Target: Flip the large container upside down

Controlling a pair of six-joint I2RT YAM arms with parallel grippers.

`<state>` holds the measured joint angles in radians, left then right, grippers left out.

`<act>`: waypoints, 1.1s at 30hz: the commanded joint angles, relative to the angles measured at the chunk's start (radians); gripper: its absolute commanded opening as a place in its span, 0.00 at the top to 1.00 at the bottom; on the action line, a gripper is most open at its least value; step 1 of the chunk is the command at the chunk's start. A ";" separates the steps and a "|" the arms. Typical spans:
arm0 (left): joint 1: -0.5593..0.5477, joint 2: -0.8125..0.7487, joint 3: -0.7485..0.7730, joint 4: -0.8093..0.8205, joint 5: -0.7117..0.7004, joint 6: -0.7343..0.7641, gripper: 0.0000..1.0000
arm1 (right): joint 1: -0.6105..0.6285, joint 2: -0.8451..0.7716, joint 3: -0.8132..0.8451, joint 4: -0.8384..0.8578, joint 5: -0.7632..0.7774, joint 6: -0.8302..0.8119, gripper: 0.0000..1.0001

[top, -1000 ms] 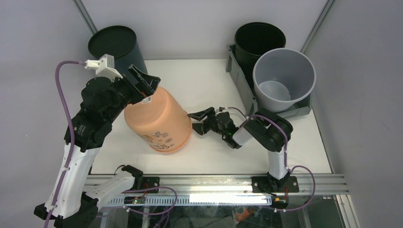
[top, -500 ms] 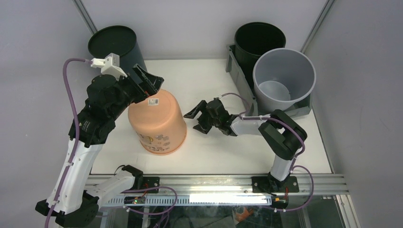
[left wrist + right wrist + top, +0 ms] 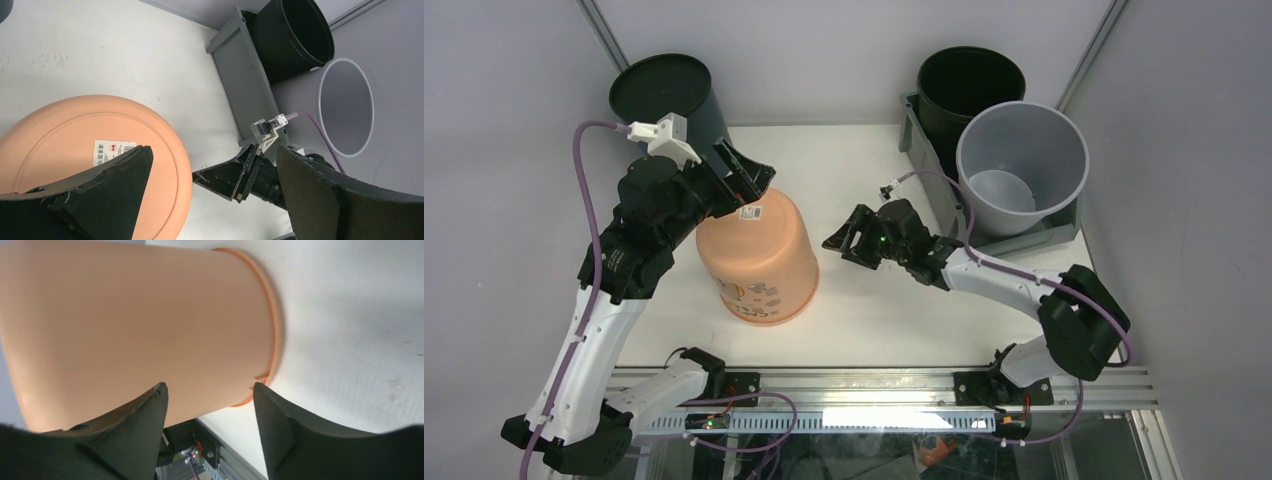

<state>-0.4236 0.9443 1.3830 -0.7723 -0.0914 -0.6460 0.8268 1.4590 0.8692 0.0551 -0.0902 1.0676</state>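
We see the left jaws standing wide apart with nothing between them, poised over the flat base of the orange bucket (image 3: 759,262), which sits upside down on the desk (image 3: 864,310). One finger (image 3: 107,187) overlaps the white label (image 3: 114,151) on that base in the left wrist view, and we cannot tell whether it touches. The right jaws are also parted and hold nothing. They point at the orange bucket's side, which fills the gap between them in the right wrist view, and in the overhead view they are clear of it. A grey crate (image 3: 930,178) stands upright on the desk just behind and to the right of the right jaws, and far to the right of the left jaws, its open side up. Inside it stand a black bucket (image 3: 969,85), at the end farther from both jaws, and a pale grey bucket (image 3: 1022,165), at the nearer end. A dark bucket (image 3: 664,92) stands upright just behind the left jaws.
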 commanded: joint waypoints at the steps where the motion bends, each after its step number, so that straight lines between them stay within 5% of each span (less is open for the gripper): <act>1: 0.005 -0.005 0.023 0.053 0.038 0.052 0.01 | 0.045 0.029 0.028 0.065 -0.107 -0.055 0.40; 5: 0.005 -0.006 0.034 0.051 0.089 0.070 0.01 | 0.130 0.214 0.149 0.188 -0.184 -0.013 0.52; 9: 0.005 -0.036 0.031 0.031 0.086 0.078 0.01 | 0.177 0.417 0.313 0.442 -0.215 0.087 0.53; 14: 0.005 -0.057 0.056 -0.019 0.052 0.086 0.01 | 0.175 0.564 0.498 0.475 -0.215 0.087 0.53; 22: 0.005 -0.034 0.112 -0.039 0.154 0.089 0.01 | 0.178 0.445 0.221 0.503 -0.201 0.105 0.49; 25: 0.005 -0.016 0.119 -0.036 0.178 0.095 0.01 | 0.199 0.497 0.240 0.553 -0.196 0.149 0.49; 33: 0.005 -0.033 0.133 -0.069 0.142 0.149 0.01 | 0.228 0.900 0.903 0.370 -0.239 0.131 0.49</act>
<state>-0.4236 0.9302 1.4719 -0.8330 0.0456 -0.5564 1.0531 2.2272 1.4693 0.4465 -0.3336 1.1999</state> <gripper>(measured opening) 0.987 0.512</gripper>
